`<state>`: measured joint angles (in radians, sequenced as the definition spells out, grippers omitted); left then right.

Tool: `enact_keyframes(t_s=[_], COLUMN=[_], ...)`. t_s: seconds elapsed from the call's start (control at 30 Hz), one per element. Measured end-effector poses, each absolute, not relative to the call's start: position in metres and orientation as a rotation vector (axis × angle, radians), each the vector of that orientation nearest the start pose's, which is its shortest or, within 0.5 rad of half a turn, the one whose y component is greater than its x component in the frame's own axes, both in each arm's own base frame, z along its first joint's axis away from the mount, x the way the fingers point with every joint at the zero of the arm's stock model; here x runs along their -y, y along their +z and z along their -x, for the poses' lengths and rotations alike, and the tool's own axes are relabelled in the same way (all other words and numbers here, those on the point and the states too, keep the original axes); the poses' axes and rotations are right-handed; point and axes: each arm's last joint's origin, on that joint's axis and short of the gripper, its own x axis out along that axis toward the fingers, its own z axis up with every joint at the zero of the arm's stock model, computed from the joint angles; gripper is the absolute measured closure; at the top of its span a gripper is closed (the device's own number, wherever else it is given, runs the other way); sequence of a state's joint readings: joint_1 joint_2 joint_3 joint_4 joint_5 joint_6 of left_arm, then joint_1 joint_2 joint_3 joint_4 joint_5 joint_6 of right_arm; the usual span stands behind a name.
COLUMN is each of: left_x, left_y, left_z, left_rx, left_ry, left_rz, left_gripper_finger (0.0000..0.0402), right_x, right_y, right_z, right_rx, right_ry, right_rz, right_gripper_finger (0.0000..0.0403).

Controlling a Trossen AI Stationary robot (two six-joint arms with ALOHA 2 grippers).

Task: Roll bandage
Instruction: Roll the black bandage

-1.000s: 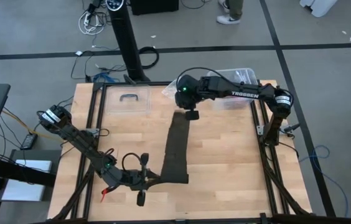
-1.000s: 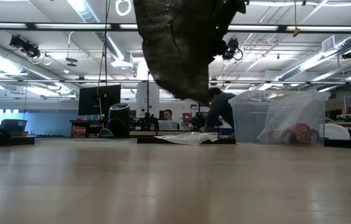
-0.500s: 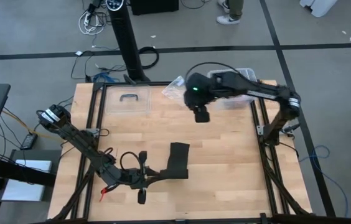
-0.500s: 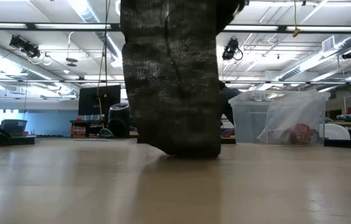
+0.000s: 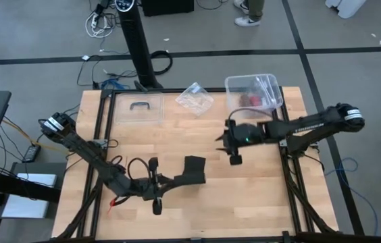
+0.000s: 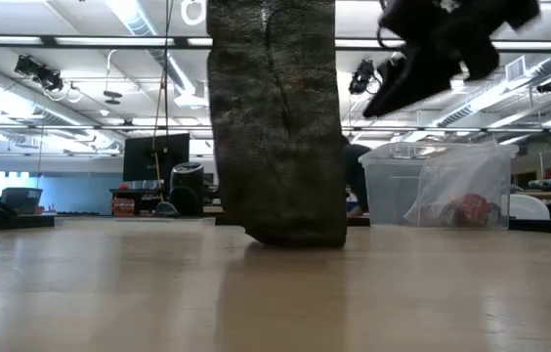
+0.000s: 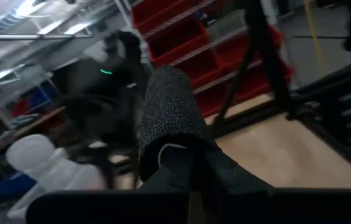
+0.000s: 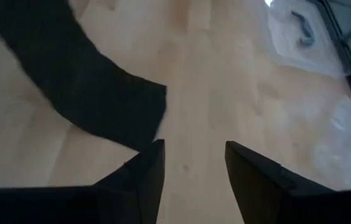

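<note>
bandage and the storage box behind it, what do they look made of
The bandage looks like soft, matte black knit fabric: the weave shows and it drapes from the left gripper. The box looks like clear, glossy rigid plastic, since its contents show through.

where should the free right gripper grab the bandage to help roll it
Best guess: the free end of the bandage, the flat flap hanging down in the right wrist view. The left gripper already pinches the other end, so the open right gripper should come from its own side, low, pinching across the flap's straight edge.
</note>
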<state>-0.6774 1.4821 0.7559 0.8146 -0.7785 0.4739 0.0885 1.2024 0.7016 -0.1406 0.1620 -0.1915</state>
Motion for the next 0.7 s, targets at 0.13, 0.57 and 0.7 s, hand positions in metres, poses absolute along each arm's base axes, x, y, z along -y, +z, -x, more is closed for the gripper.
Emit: enact_keyframes(t_s=[0.13,0.57,0.7], left_x=[0.166,0.143,0.140], left_y=[0.266,0.293,0.297], left_z=[-0.254,-0.246,-0.243], left_rx=[0.059,0.091,0.092], left_ry=[0.169,0.235,0.241], left_rz=[-0.406,-0.420,-0.443], left_gripper_finger=[0.0383,0.0383,0.0383], right_x=[-0.031,-0.061,-0.057], right_y=[0.196,0.159,0.144], right_z=[-0.237,-0.250,-0.257], right_rx=[-0.531,-0.367,-0.401], right_ry=[0.014,0.053,0.040], right_rz=[0.188,0.066,0.072], right_gripper_finger=[0.0231,0.0175,0.0158])
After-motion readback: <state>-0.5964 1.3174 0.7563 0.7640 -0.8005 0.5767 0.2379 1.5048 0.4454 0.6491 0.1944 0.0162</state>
